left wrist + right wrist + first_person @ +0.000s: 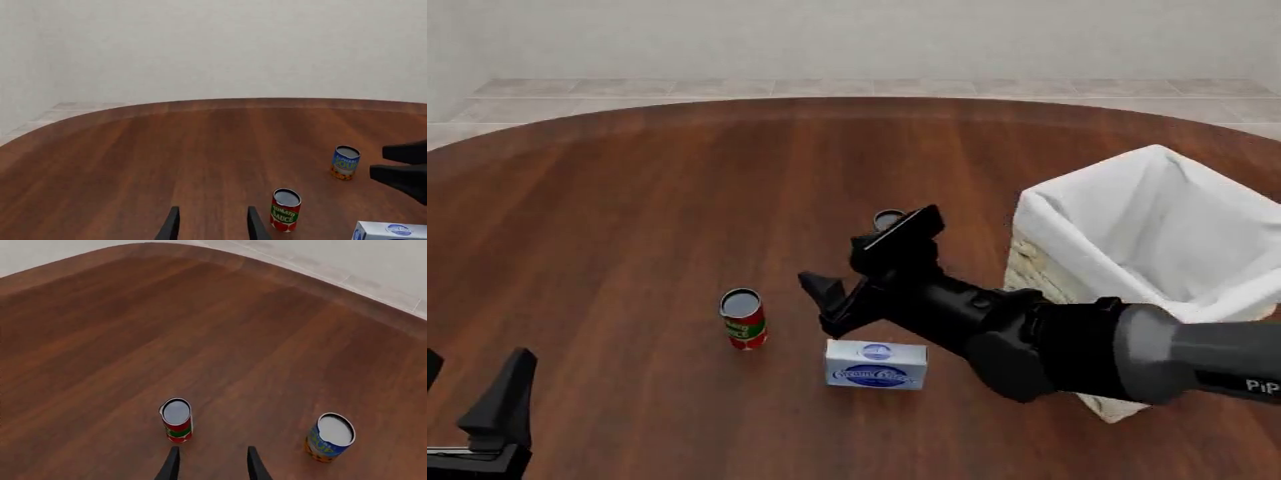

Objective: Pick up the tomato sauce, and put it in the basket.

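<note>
right fingers [172, 465] spread, tomato sauce [177, 420] just beyond, untouched

Right arm [1014, 330] covers most of the blue-and-orange can [889, 219]; basket [1154, 230] runs off frame.

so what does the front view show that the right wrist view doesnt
Only the front view shows the basket, the blue-white box, more of the right arm and the left gripper low at the near edge. Only the right wrist view shows the blue-and-orange can in full; in the front view the right gripper hides all but its top. Both share the tomato sauce, standing upright on the wooden table, and the right gripper, open and holding nothing.
</note>
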